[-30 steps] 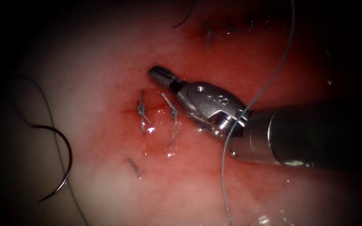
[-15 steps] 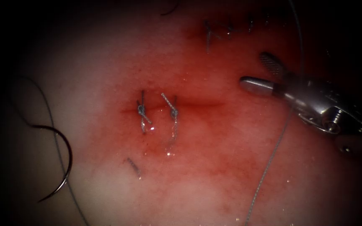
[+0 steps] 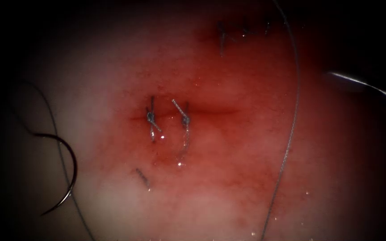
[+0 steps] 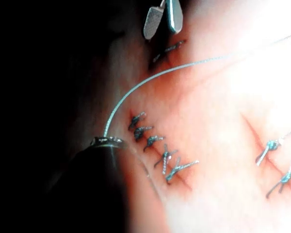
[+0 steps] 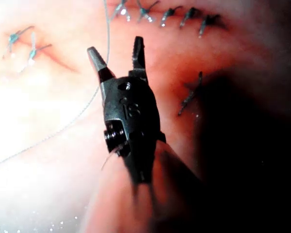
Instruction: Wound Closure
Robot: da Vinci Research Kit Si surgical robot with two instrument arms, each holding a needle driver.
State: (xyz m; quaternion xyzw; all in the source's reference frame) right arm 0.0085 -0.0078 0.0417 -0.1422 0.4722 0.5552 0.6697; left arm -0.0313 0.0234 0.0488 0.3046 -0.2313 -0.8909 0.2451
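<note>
The tissue (image 3: 211, 178) has its cut (image 3: 211, 110) across the middle, with two knotted stitches (image 3: 150, 118) (image 3: 185, 119) at its left end. The curved needle (image 3: 65, 172) lies free on the tissue far left of the cut, held by neither tool and not in the tissue. A long thread (image 3: 291, 129) hangs over the tissue right of the cut. My right tool (image 3: 336, 76) sits at the far right; its jaws (image 5: 115, 48) stand open and empty, and they are also in the left wrist view (image 4: 162, 19). The thread (image 4: 136, 92) ends at my left tool's dark tip (image 4: 106, 141).
A row of earlier stitches (image 3: 244, 31) lies at the back right, the same row (image 4: 157, 148) next to my left tool. A single cut thread end (image 3: 143, 177) rests in front of the cut. Red fluid (image 3: 228, 147) wets the tissue around the cut.
My right tool drew back from beside the two stitches to the far right, and its jaws opened. The hanging thread swung right with it. The needle did not move.
</note>
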